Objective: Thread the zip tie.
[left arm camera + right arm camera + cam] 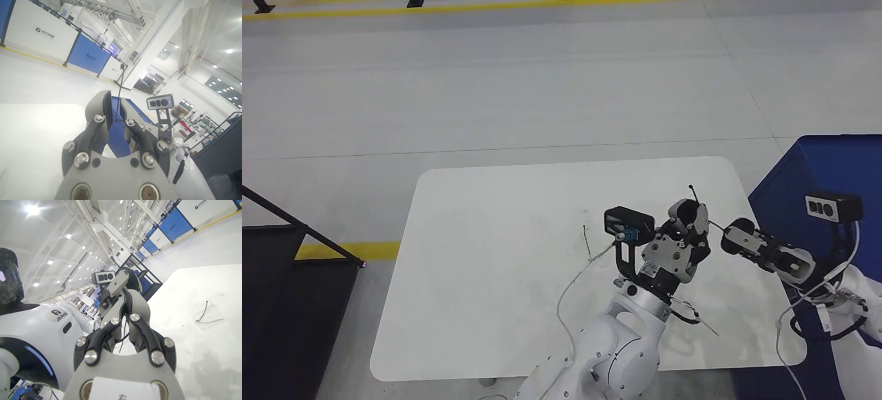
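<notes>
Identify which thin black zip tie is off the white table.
The thin black zip tie standing upright between the fingers of the left gripper, its tip poking above it. The other black zip tie lies flat on the white table, away from that gripper.

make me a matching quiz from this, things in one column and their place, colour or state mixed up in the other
Things:
1 left hand
2 loose zip tie
3 table
4 panel beside the table

States:
A blue
B lying on the table
C white
D slightly open around an upright zip tie

Pairs: 1-D, 2-B, 3-C, 4-A
</notes>
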You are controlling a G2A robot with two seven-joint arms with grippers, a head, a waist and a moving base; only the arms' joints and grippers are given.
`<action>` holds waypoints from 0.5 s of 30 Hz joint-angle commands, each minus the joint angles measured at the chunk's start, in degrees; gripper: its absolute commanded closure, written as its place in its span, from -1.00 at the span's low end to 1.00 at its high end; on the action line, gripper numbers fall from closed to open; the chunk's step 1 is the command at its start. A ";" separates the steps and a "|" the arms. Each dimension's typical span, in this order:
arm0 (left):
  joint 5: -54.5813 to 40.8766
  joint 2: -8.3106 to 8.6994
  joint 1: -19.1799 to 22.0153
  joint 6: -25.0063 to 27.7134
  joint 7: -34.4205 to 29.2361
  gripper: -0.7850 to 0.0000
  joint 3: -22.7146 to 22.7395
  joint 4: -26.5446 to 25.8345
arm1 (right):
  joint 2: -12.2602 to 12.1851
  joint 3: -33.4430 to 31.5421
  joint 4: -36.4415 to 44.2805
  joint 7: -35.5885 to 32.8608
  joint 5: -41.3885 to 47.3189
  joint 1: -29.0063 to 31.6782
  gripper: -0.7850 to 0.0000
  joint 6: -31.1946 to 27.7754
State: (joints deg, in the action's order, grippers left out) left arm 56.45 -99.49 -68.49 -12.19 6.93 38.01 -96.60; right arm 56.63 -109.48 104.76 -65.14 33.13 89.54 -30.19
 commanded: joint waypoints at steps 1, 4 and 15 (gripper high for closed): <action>-0.36 -0.01 0.08 0.01 0.12 1.00 -0.16 0.08 | -0.03 -0.10 0.04 0.08 0.13 0.09 1.00 -0.05; -0.40 0.04 0.04 -0.05 0.81 1.00 -0.24 -0.21 | -0.07 -0.22 0.22 0.28 0.51 0.21 1.00 -0.13; 1.92 1.11 -1.47 1.83 3.09 0.67 -0.32 -2.13 | -0.25 -0.98 -0.53 2.21 1.98 -0.46 1.00 2.04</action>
State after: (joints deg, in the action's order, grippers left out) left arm 58.16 -98.49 -69.78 -10.42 10.00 37.65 -98.62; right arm 56.41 -110.43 104.26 -62.95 35.20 89.19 -28.26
